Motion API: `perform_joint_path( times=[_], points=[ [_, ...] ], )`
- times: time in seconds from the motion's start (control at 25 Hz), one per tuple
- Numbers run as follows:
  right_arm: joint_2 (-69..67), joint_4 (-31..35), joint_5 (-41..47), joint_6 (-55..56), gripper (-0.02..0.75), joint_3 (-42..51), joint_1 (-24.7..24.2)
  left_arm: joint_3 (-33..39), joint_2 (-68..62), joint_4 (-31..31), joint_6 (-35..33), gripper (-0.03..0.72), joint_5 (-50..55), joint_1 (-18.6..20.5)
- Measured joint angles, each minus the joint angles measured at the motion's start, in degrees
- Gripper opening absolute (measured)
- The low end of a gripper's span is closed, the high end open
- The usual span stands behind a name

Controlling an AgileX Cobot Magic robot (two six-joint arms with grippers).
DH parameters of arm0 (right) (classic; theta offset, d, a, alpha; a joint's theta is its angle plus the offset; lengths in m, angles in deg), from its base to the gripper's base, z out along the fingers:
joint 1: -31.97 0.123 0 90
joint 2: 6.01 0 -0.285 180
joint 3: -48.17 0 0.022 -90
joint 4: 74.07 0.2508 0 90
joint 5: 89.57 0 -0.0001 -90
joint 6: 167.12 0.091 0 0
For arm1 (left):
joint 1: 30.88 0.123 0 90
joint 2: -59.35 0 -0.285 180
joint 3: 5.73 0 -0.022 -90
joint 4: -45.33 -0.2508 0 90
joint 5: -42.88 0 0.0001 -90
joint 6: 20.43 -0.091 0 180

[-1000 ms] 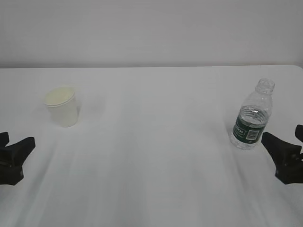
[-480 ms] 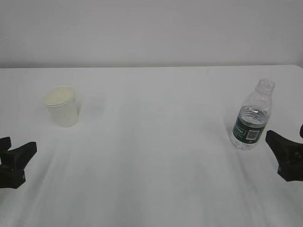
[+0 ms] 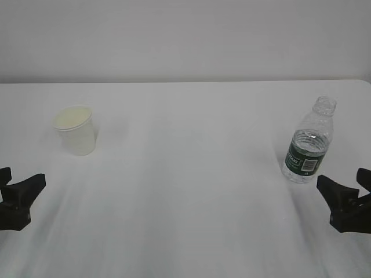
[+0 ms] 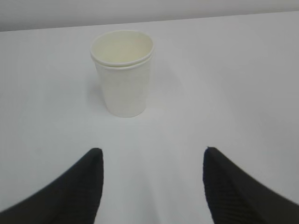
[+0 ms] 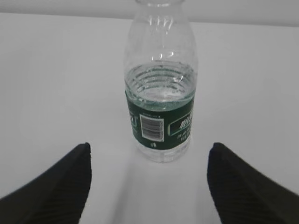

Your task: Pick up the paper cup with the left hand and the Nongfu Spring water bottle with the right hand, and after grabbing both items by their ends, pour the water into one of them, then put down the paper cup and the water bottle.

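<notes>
- Leftward toward the clear ribbed water bottle [image 3: 309, 147] with its green label, the black right gripper [image 5: 148, 179] has crept, jaws wide, empty.
- Far left of that bottle, the white tapered paper cup [image 4: 123, 72] stands upright before the spread, empty left gripper [image 4: 152, 182].

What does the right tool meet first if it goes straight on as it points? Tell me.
Most likely the Nongfu Spring water bottle: it stands upright, centred between the open fingers of the right tool, with only bare table between them. The exact gap is unclear.

Matt paper cup [image 4: 122, 74]; glossy ribbed plastic bottle [image 5: 161, 84].
</notes>
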Motion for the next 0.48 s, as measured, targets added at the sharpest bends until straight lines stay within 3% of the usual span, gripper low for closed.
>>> perform_joint_path(
  times=[0.48],
  points=[
    [-2.18,-0.93,-0.45,0.00,0.590,0.00,0.00,0.00,0.00,2.18,0.09,0.510,0.00,0.00]
  ],
)
